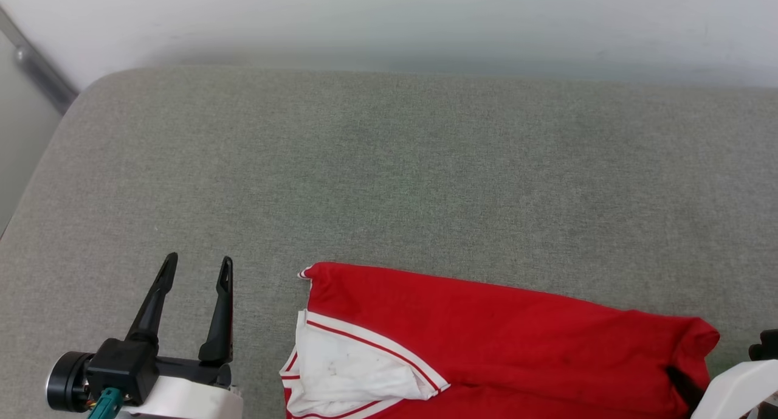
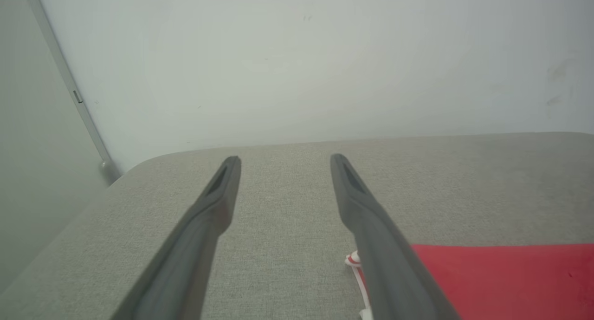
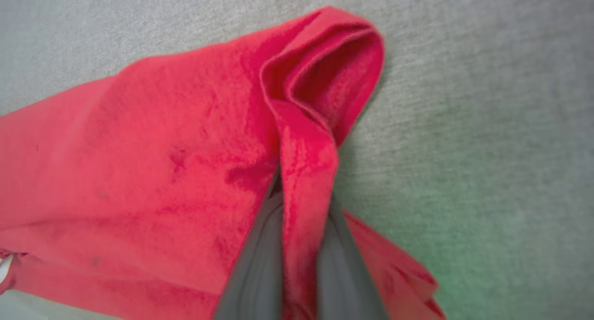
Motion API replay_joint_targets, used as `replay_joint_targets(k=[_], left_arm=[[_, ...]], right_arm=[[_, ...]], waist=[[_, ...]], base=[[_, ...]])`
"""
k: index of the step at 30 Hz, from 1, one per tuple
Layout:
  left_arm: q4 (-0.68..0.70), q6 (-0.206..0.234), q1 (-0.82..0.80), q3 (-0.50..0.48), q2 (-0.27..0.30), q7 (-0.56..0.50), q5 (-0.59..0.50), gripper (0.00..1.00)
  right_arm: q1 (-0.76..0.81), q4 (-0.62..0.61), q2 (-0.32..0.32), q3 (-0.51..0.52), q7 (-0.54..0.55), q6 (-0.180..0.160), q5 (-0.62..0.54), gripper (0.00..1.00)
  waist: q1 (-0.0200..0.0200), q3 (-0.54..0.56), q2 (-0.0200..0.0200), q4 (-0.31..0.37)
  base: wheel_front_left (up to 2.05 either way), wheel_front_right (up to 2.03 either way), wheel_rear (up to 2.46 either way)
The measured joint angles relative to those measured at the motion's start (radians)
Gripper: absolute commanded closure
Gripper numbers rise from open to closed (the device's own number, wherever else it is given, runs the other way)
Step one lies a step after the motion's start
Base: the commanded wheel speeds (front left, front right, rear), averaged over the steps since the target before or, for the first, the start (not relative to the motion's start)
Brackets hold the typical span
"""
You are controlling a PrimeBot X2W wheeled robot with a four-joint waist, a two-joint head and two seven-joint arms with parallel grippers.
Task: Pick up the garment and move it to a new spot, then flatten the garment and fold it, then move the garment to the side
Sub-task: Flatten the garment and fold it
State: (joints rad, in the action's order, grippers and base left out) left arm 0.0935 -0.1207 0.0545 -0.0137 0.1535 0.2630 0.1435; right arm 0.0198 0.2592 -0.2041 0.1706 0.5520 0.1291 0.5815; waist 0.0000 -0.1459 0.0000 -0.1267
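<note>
The garment (image 1: 486,334) lies on a grey fabric surface (image 1: 389,163), along the near edge of the head view and right of centre. It is mostly a broad spread of red cloth. At its left end a white sleeve (image 1: 346,364) with red-and-white striped trim (image 1: 377,346) is folded over the top. No lettering or number can be seen.

The right gripper (image 3: 304,208) is closed on the garment's right end. In the right wrist view its 2 dark fingers (image 3: 260,264) stand narrow, with a ridge of red cloth pinched between them. Above the pinch the fabric rises in a rolled, open fold. In the head view a pale forearm (image 1: 732,388) comes in at the lower right corner, and one dark finger (image 1: 684,385) is pressed into the bunched red corner.

The left gripper (image 1: 199,259) is at the lower left, just beside the garment's left edge but apart from it. Its 2 fingers (image 1: 152,303) are spread wide and hold nothing — bare grey fabric shows between them in the left wrist view (image 2: 285,158). In that view the red cloth (image 2: 501,283) sits to the lower right, partly behind one finger.

A pale wall (image 1: 389,17) stands behind the surface, with a metal strip (image 1: 36,66) running along it at the far left.
</note>
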Motion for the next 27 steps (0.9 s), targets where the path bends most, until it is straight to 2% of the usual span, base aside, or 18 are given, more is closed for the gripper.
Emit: replay_joint_targets(k=[6, 17, 22, 27], left_arm=[[-0.005, -0.004, 0.003, -0.010, -0.005, 0.000, 0.000, 0.00], [-0.009, -0.008, 0.008, -0.011, -0.010, 0.000, -0.001, 0.00], [-0.015, -0.008, 0.009, -0.005, -0.010, 0.000, 0.000, 0.00], [-0.019, -0.008, 0.014, 0.001, -0.012, 0.000, 0.002, 0.00]], right_arm=[[0.002, 0.014, -0.033, 0.015, -0.064, 0.003, -0.003, 1.00], [0.003, 0.052, -0.137, 0.164, -0.107, 0.002, -0.064, 1.00], [0.001, 0.023, -0.124, 0.167, -0.093, 0.002, -0.065, 1.00], [0.006, -0.078, -0.082, 0.128, -0.067, 0.002, -0.061, 1.00]], waist=[[0.0001, 0.019, 0.0000, 0.013], [0.0001, 0.035, 0.0000, 0.035], [0.0001, 0.044, 0.0000, 0.042], [0.0001, 0.053, 0.0000, 0.051]], base=[[0.00, 0.00, 0.00], [0.00, 0.00, 0.00], [0.00, 0.00, 0.00], [0.00, 0.00, 0.00]])
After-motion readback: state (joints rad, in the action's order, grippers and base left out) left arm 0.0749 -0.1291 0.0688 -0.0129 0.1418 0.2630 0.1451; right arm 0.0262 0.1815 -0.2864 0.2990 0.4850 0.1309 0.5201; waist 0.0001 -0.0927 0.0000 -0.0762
